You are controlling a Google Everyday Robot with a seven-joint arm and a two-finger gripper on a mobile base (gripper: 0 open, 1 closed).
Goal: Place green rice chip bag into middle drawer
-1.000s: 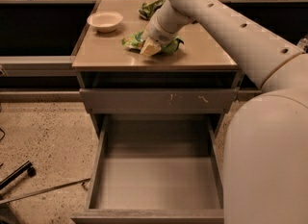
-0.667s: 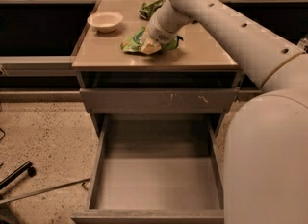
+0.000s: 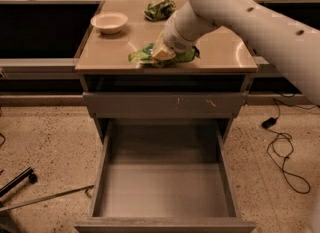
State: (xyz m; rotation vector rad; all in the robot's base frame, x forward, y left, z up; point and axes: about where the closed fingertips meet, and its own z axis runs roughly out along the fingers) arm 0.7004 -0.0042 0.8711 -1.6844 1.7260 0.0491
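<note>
The green rice chip bag [image 3: 141, 56] lies crinkled at the front edge of the cabinet top [image 3: 110, 52], partly hidden under my gripper. My gripper [image 3: 163, 53] reaches down from the upper right and is shut on the bag's middle. The middle drawer [image 3: 162, 189] is pulled wide open below, a deep grey metal box with a bare flat floor. It stands directly under and in front of the bag.
A smaller crumpled green wrapper [image 3: 159, 9] lies at the back of the cabinet top. A white bowl [image 3: 109, 22] sits at its back left. The top drawer's scratched grey front [image 3: 162, 104] is closed. A black cable [image 3: 282, 152] and a metal rod [image 3: 45, 197] lie on the floor.
My gripper has drawn the bag a little forward, to the front edge of the cabinet top. The drawer has not moved.
</note>
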